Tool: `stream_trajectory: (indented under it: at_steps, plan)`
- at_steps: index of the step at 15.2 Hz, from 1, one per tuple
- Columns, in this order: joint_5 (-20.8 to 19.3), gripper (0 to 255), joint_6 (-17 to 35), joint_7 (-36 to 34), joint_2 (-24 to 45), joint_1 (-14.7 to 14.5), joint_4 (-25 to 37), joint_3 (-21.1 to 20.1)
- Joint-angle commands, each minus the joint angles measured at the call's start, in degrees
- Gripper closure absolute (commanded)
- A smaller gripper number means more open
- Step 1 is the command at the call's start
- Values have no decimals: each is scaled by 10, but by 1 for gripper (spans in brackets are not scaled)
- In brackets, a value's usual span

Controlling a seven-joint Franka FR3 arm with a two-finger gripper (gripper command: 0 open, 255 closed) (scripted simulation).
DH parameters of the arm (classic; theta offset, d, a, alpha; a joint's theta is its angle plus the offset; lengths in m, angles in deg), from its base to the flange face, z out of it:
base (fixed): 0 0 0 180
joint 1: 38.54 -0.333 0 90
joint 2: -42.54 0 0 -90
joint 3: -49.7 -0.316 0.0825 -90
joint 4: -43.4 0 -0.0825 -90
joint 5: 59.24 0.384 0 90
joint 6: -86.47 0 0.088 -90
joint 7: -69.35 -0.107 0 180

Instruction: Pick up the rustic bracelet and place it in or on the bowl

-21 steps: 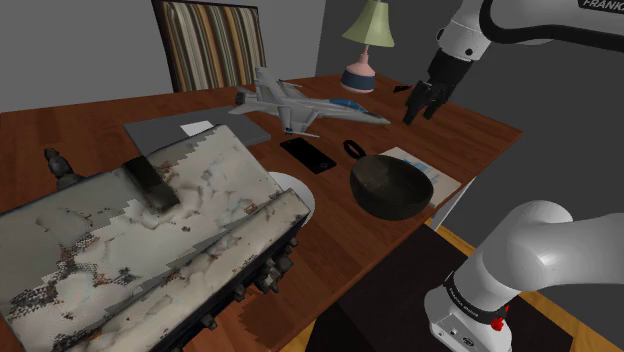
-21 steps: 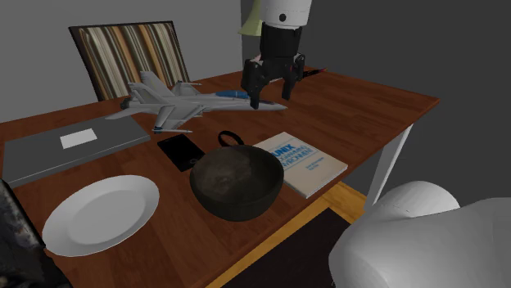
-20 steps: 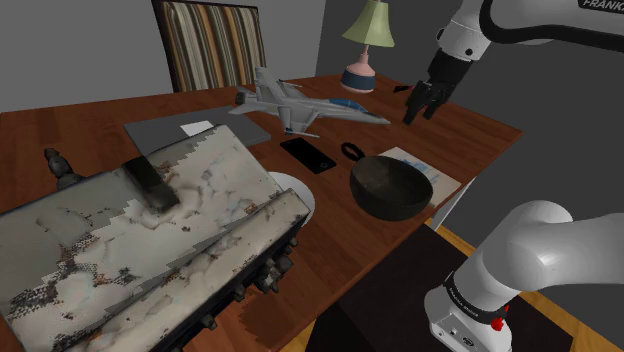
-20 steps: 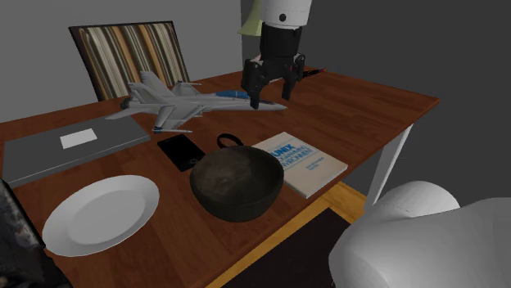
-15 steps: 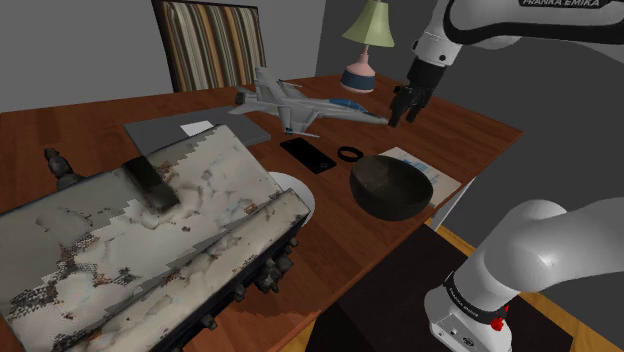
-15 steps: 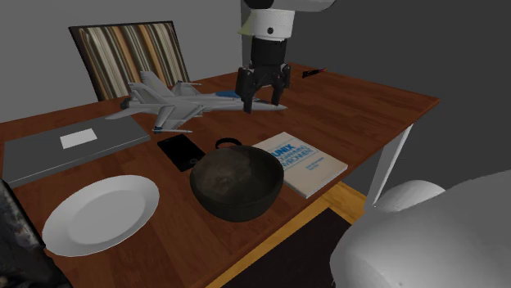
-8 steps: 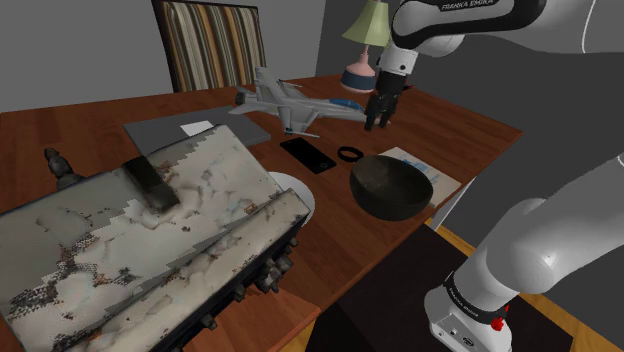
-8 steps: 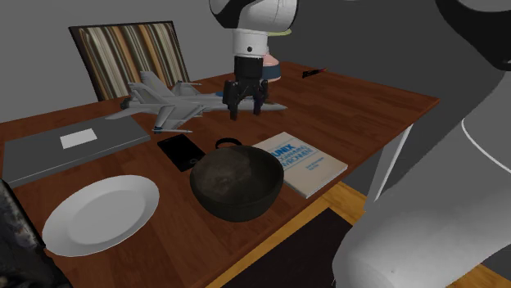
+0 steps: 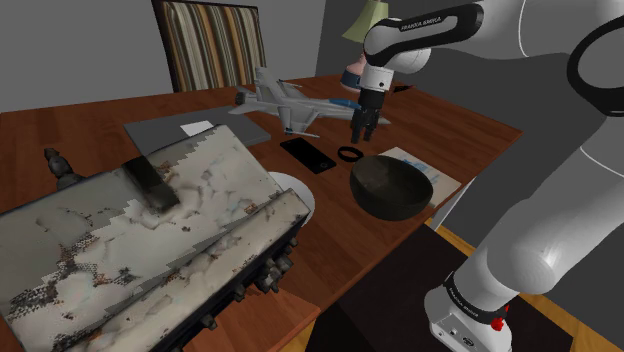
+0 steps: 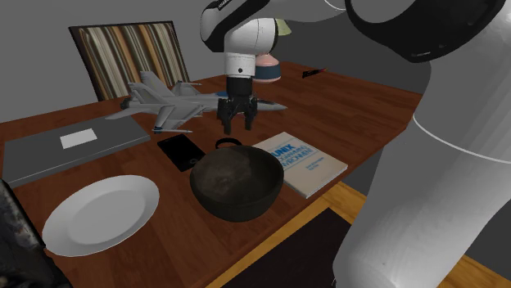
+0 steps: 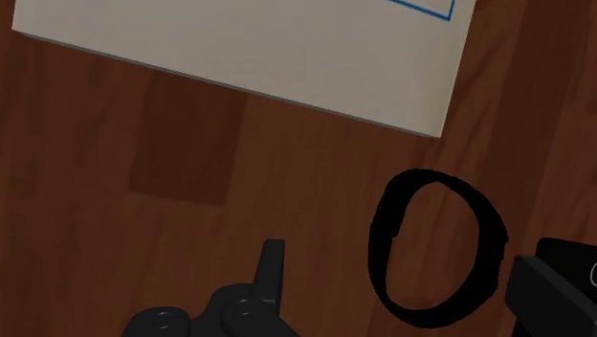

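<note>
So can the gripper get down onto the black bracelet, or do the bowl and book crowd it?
Probably yes. The open gripper hovers above the bracelet, which lies on bare table, apart from the book, close by the bowl. It sits off-centre between the fingers; a small shift may help.

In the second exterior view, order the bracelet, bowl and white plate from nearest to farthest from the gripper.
1. Black bracelet, on the table just below the gripper.
2. Dark bowl, beside the bracelet, nearer the camera.
3. White plate, far toward the view's left.
</note>
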Motion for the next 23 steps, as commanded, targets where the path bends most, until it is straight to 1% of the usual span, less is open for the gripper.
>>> stream_trajectory:
  at_steps: [1,3,11,12,21,23]
  plan:
    - [2,0,15,1,1,-1,-15,-2]
    - [4,0,35,1,1,-3,-33,-3]
    - [4,0,35,1,1,-3,-33,-3]
    - [4,255,35,1,1,-3,-33,-3]
    - [4,255,35,1,2,-3,-33,-3]
    - [2,255,20,-2,-4,-3,-23,-3]
